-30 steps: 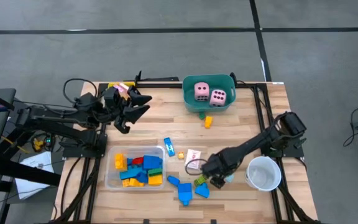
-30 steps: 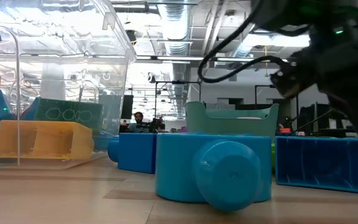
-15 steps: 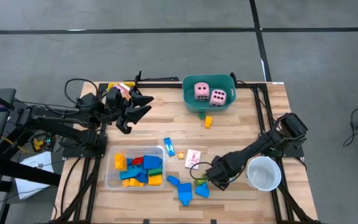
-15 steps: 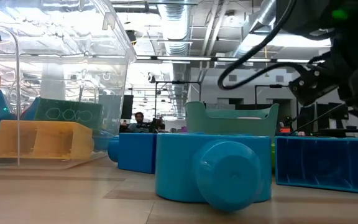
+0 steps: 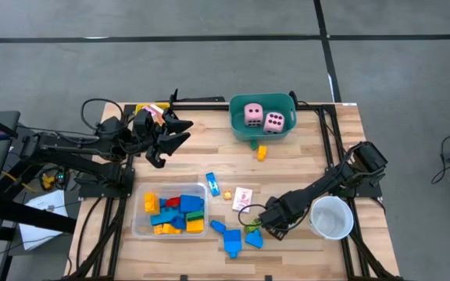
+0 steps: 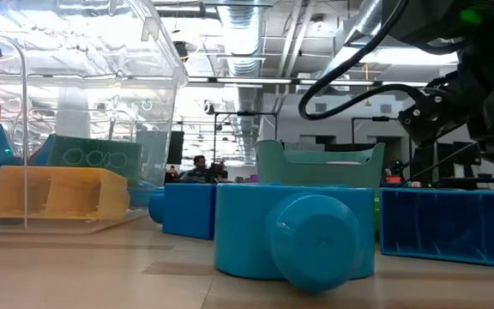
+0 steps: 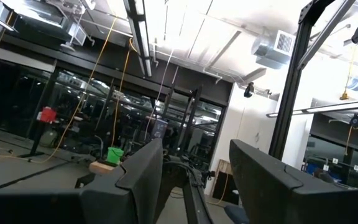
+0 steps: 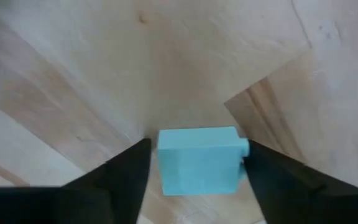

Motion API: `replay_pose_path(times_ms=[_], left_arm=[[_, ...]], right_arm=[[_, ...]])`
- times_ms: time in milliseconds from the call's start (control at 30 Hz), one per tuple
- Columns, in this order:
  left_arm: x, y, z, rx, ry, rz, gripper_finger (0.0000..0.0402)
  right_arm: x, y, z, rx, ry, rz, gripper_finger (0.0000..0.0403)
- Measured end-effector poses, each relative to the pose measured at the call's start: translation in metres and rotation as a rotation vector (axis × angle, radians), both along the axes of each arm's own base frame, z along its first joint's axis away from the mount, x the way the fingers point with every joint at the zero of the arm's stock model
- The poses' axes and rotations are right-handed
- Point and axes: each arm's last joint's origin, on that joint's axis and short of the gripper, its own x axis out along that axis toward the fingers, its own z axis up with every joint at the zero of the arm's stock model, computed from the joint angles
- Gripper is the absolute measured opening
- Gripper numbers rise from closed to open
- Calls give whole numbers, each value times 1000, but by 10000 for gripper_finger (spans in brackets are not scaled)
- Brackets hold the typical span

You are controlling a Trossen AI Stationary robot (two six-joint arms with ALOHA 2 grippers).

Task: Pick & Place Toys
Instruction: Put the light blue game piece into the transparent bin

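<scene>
Step in hand, as we judged it: gripping a loose light-blue block (image 8: 197,160) with the right hand (image 5: 274,227) at about 5 o'clock on the tabletop (image 5: 303,168), just beside the white cup (image 5: 331,216). To do it well, we would centre the block between the fingers (image 8: 123,180) and close squarely. The fingers stood partly apart, flanking the block; whether they touched it we could not tell. The left hand (image 5: 170,134) waited, half open and empty, at 10 o'clock.
</scene>
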Motion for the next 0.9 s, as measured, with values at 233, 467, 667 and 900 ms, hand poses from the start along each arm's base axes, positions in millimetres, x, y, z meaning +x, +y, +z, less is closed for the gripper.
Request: replay_pose_path(times_ms=[233, 467, 667, 900], left_arm=[[0, 0, 0, 0, 1, 0, 182], [0, 0, -1, -26, 5, -18, 182], [0, 0, -1, -28, 8, -19, 182], [4, 2, -9, -63, 99, 53, 182]], right_arm=[[-1, -1, 0, -23, 1, -5, 181], [-1, -12, 9, -95, -43, 0, 181], [1, -30, 45, -95, -207, -55, 190], [4, -66, 111, -105, -634, -174, 184]])
